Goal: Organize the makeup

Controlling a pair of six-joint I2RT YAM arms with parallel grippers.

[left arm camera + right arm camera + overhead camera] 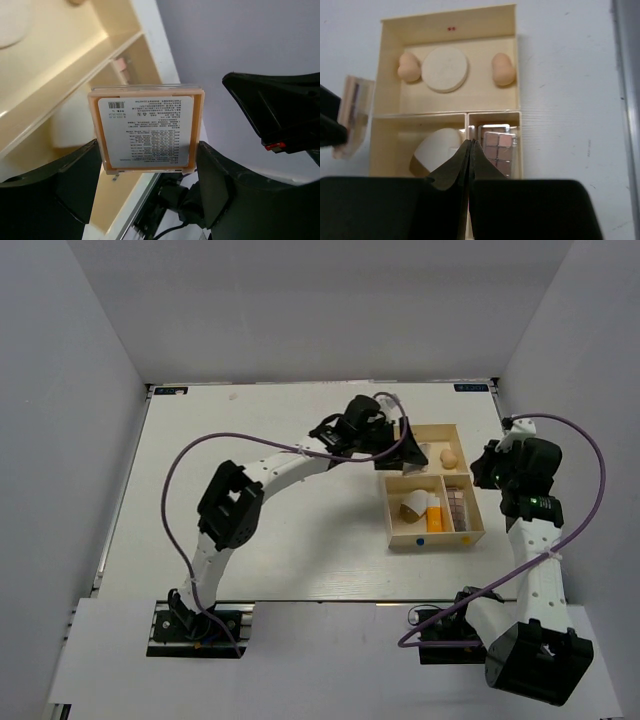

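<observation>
The square compact (147,131), a flat peach-framed case with a printed white label, is pinched by the left claw (147,167) beside the left wall of the pale wooden box (447,22). Inside lie a round matte puff (445,69), two egg-shaped sponges (409,67), a white jar on its side and a glossy palette (499,150). The right claw (470,150) hovers nearby, pressed together and empty.
</observation>
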